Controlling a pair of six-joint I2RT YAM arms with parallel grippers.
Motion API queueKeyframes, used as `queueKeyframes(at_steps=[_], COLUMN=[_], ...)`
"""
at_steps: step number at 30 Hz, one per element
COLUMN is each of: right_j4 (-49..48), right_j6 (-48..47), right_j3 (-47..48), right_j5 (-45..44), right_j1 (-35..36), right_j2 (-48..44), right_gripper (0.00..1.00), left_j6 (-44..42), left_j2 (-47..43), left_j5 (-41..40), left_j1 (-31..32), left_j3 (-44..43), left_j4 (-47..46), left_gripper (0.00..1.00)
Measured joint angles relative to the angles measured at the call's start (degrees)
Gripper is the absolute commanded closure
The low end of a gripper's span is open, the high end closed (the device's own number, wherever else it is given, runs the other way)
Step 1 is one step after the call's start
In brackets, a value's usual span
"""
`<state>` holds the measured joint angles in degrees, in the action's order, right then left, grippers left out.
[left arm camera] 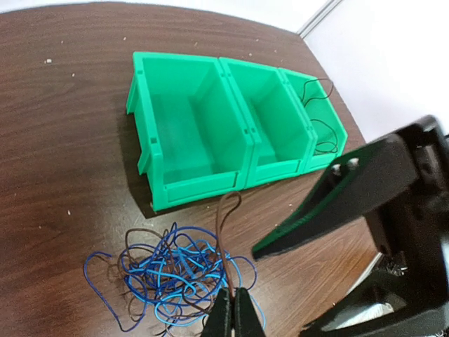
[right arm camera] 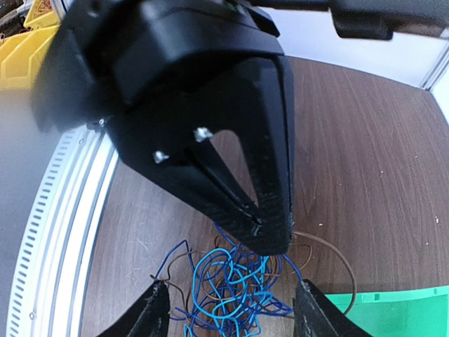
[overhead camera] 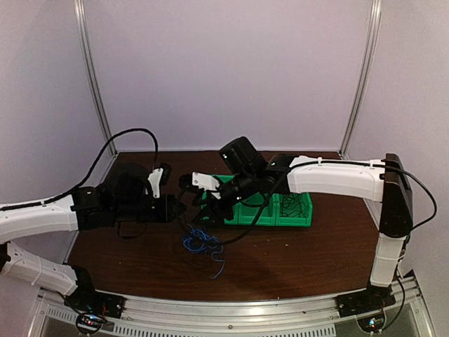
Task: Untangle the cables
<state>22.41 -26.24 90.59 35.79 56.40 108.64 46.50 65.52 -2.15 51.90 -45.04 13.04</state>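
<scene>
The cables [left arm camera: 168, 277] lie as a fist-sized tangle of blue and brown wires on the dark wooden table, in front of the green bins; they also show from above as the cables [overhead camera: 202, 242]. My left gripper [left arm camera: 234, 293] is shut on one brown cable [left arm camera: 226, 210], which rises from the tangle in a narrow loop. My right gripper [right arm camera: 231, 309] hangs open directly over the tangle [right arm camera: 238, 288], its fingers either side of it and nothing between them. The left gripper [right arm camera: 270, 232] fills the right wrist view just above the wires.
A row of three green bins [left arm camera: 151, 133] stands behind the tangle; the rightmost one holds thin black wires [left arm camera: 319, 119]. The two grippers are close together over the tangle. The table's near metal edge [right arm camera: 49, 232] runs beside it.
</scene>
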Motion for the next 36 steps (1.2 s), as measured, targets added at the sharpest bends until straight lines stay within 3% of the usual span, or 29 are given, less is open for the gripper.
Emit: queueKeyframes(at_steps=[3,11,16,19,28,36], right_j4=[-2.2,-9.7,-14.8,-17.9,-23.4,-24.2], right_j6=[2.0,7.5,9.7,11.4,15.7,15.7], right_j3=[0.2,0.5,5.9,6.4,-13.9,-16.0], right_j5=[0.7,2.9,3.3,4.4,3.1,1.9], right_j1=[0.0,0.0,-0.1,-0.2,0.0,0.0], right_j2=[0.4,3.7,9.4,11.6,10.4,9.4], right_gripper=[0.46,0.41,0.63,0.69,0.72,0.79], left_j6=[-2.0,-5.1,-6.3,-7.1,-9.6,-14.4], left_j2=[-2.6,-6.3,-5.4,-5.2,-11.0,-8.5], left_j5=[0.0,-0.4,-4.0,-6.5,-10.0,-13.8], left_j1=[0.0,0.0,-1.9,-2.2,-0.3,-0.3], left_j3=[-2.1,-12.3,-16.6,-19.4,-29.8,-41.0], left_j4=[2.2,7.6,13.3,17.9,16.8,22.2], left_gripper=[1.0,1.0,1.0,1.0,1.0,1.0])
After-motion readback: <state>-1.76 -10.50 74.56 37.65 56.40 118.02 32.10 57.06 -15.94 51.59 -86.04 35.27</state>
